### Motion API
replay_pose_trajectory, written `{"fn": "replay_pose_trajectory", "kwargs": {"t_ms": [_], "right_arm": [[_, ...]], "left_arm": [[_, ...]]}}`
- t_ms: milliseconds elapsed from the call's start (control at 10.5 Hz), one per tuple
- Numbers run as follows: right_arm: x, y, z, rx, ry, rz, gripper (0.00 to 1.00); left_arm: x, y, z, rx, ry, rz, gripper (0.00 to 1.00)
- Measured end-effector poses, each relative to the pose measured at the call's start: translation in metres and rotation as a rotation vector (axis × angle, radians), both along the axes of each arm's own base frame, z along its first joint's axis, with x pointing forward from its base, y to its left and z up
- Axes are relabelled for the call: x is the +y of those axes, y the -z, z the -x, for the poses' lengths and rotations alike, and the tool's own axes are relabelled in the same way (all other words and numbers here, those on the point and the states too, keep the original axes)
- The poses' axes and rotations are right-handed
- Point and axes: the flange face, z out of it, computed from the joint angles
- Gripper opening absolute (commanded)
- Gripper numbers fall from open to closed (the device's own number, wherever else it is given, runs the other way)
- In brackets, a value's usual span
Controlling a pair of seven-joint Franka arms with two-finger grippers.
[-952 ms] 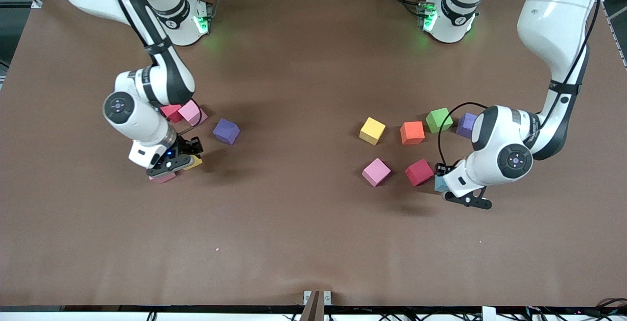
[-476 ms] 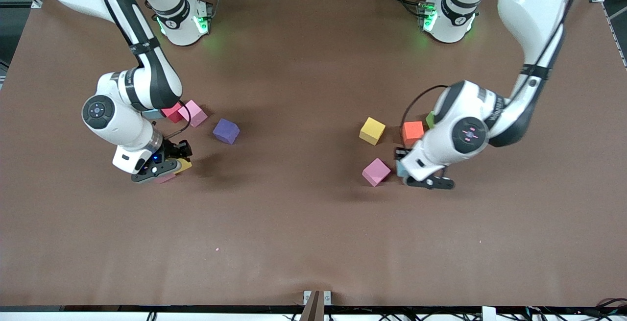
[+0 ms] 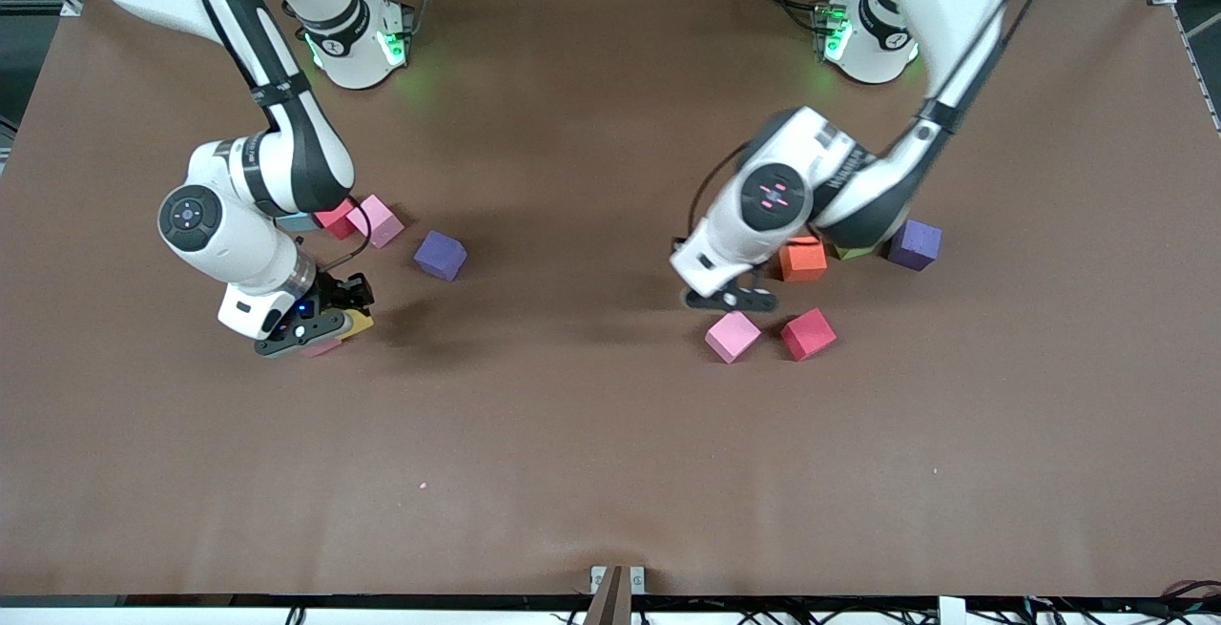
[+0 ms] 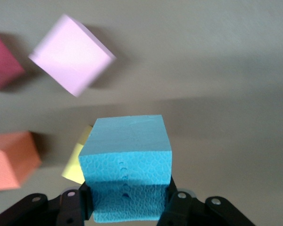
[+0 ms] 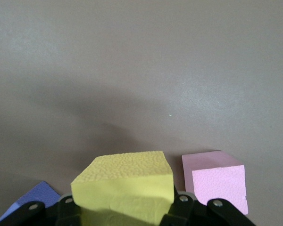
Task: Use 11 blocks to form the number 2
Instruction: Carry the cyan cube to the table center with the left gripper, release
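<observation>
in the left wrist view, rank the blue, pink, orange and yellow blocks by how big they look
1. blue block, held in the left gripper close to the camera, which inflates it
2. pink block
3. orange block, cut by the frame edge, so unsure against pink
4. yellow block, mostly hidden by the blue one

Blue block: matt foam, pebbled, finely pitted cut faces. Yellow block: same grainy foam, dull. Pink block: matt foam. Table: brown, matt, cloth-like covering. Arm shells: glossy white plastic, black joints.
</observation>
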Motion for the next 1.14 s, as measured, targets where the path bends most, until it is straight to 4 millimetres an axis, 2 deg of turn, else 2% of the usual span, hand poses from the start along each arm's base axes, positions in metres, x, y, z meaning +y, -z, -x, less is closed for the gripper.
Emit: {"fn": "replay_pose_trajectory", "kwargs": {"t_ms": [381, 667, 952, 1143], "right_arm": [[-0.001, -0.002, -0.002, -0.005, -0.005, 0.000, 0.51], [-0.020, -0.003, -0.005, -0.010, -0.031, 0.002, 0.51], [-0.047, -0.014, -0.015, -0.017, -0.059, 0.003, 0.50], [-0.045, -0.015, -0.016, -0.018, -0.062, 0.001, 0.51]], "left_arm": [[-0.082, 0.031, 0.060, 0.047, 0.005, -0.014, 0.38], [-0.144, 0.061, 0.106, 0.052, -0.002, -0.036, 0.38], [-0.186, 0.087, 0.156, 0.014, 0.030, -0.039, 0.39], [-0.201, 0.097, 0.175, 0.001, 0.054, -0.020, 0.40]]}}
